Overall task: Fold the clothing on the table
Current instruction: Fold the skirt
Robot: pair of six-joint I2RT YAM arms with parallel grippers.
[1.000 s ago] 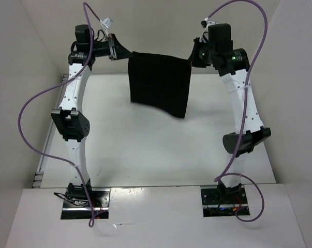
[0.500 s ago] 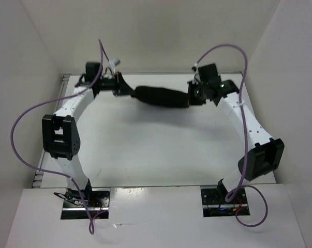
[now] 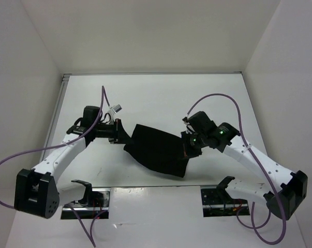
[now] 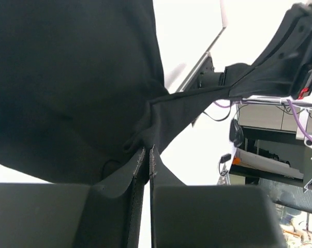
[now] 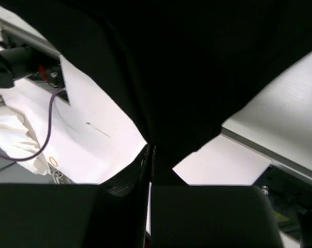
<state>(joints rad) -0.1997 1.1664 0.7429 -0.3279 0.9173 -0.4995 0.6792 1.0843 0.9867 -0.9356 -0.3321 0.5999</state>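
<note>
The black clothing (image 3: 156, 150) lies rumpled on the near part of the white table (image 3: 145, 98), slung between both grippers. My left gripper (image 3: 122, 138) is at its left corner. In the left wrist view the jaws (image 4: 147, 150) stand almost together, with a bunched fold of clothing (image 4: 68, 77) pinched at their tips. My right gripper (image 3: 186, 150) is shut on the right edge. The right wrist view shows its tips (image 5: 149, 148) closed on the clothing (image 5: 197, 51), which hangs dark above them. A taut strip of cloth runs from my left jaws to the right gripper (image 4: 295, 41).
White walls (image 3: 31, 77) close the table in on the left, back and right. The table's near edge (image 3: 156, 187) runs just below the garment, with the two arm bases (image 3: 86, 199) in front of it. Purple cables (image 3: 218, 98) loop over both arms.
Both arms have swung down from high at the back toward the near edge. The garment, which hung spread between them, now lies low and rumpled near the front.
</note>
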